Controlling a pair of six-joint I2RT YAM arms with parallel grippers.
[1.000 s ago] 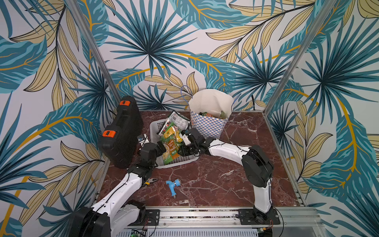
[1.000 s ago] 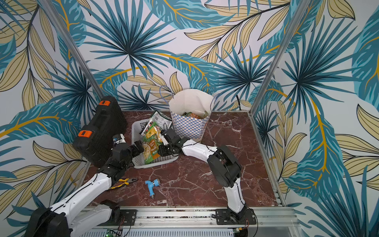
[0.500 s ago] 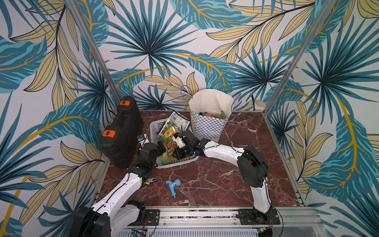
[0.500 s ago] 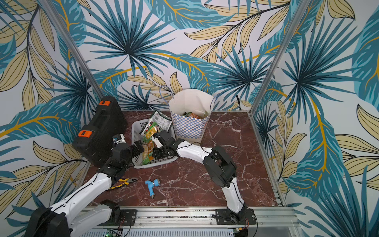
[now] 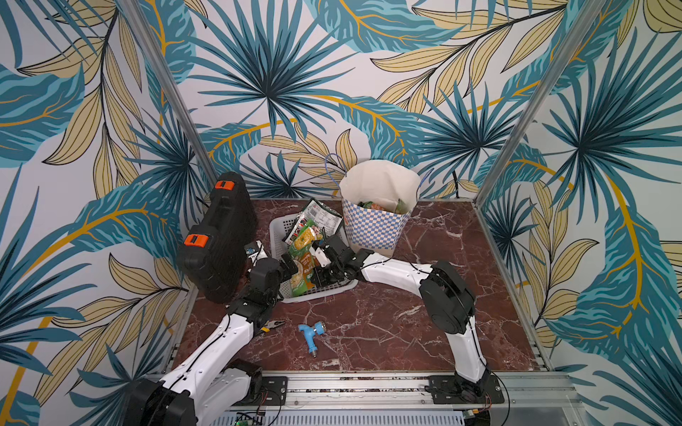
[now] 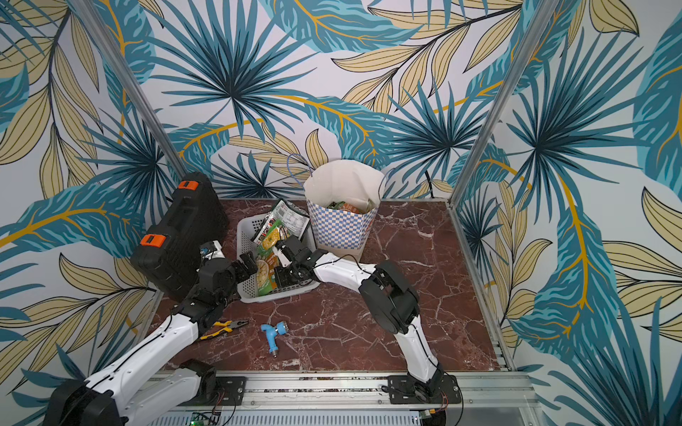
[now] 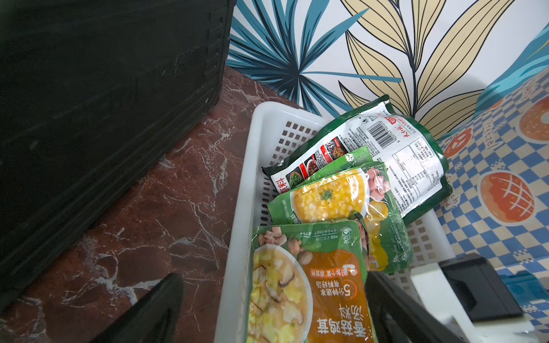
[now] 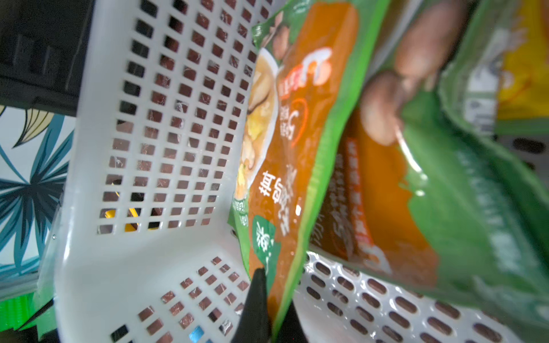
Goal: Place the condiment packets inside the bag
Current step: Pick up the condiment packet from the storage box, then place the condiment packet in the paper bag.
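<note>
Overhead, a reddish-brown marbled table (image 5: 406, 324) is seen inside walls papered with palm leaves. A white perforated plastic basket (image 5: 274, 232) is set near the middle, just beside a tall paper bag (image 5: 372, 228), blue-and-white checkered outside and cream inside, which stands upright at the back.

Several condiment packets (image 5: 380, 205) are seen lying inside the bag's open mouth. More are piled in the basket:
- a green-and-orange sachet (image 7: 312, 282) printed with mushroom soup
- a green-and-yellow sachet (image 7: 326, 196) printed with corn soup
- a dark green and white sachet (image 7: 386, 154) with a barcode, propped over the basket's far rim next to the bag

The right tool (image 8: 274, 300) is seen inside the basket, closed on the edge of the green-and-orange sachet, as shown in the right wrist view. The left tool (image 5: 288, 262) is held at the basket's near left corner, jaws spread wide, with nothing gripped.

A black hard plastic case with orange latches (image 5: 217, 236) is stood at the left. A blue plastic tap fitting (image 5: 310, 332) and yellow-handled pliers (image 6: 225, 326) are laid on the table in front of the basket.
</note>
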